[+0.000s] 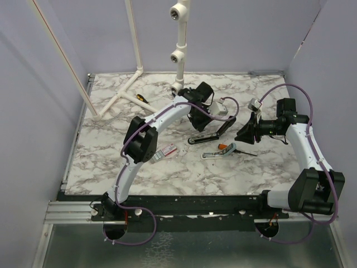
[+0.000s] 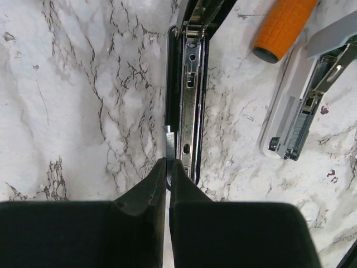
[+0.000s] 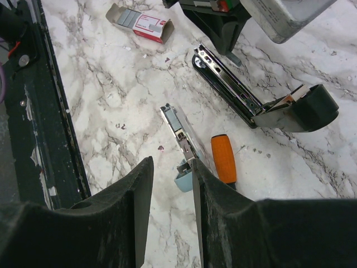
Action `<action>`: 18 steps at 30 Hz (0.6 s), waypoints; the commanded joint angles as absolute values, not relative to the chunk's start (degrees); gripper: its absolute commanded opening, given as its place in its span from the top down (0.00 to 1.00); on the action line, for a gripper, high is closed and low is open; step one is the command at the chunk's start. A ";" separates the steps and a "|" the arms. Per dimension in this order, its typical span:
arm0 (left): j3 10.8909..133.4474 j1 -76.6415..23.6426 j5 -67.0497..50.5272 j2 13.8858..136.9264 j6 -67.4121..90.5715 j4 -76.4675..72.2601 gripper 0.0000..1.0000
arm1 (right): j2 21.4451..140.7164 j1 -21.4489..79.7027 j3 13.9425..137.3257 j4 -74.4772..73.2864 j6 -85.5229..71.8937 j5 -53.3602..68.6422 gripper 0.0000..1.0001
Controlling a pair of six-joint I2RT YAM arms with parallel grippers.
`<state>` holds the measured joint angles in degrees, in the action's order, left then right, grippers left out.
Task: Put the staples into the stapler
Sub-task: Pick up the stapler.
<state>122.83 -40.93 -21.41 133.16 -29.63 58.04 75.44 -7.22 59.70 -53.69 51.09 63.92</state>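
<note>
Just ahead of my left end effector [image 2: 168, 163], pinching the staples [image 2: 168, 142], the stapler [image 2: 191, 95] is stretching lengthwise straight away.

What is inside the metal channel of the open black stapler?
The stapler channel shows bare metal with small holes. A short staple strip, pinched by the left gripper, stands at its left edge. The gripper covers the near end, so staples there cannot be seen.

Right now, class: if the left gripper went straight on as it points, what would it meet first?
The open black stapler: the left gripper, pinching what looks like a staple strip, points at its metal channel. Depth is unclear.
</note>
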 commanded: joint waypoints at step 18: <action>76.07 -47.30 -6.94 99.03 -29.75 28.49 0.95 | 74.62 -8.97 59.88 -51.89 49.48 63.55 0.62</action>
<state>84.79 -46.33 -11.05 105.32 -30.26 39.35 75.42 -7.90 59.70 -53.32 50.48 63.88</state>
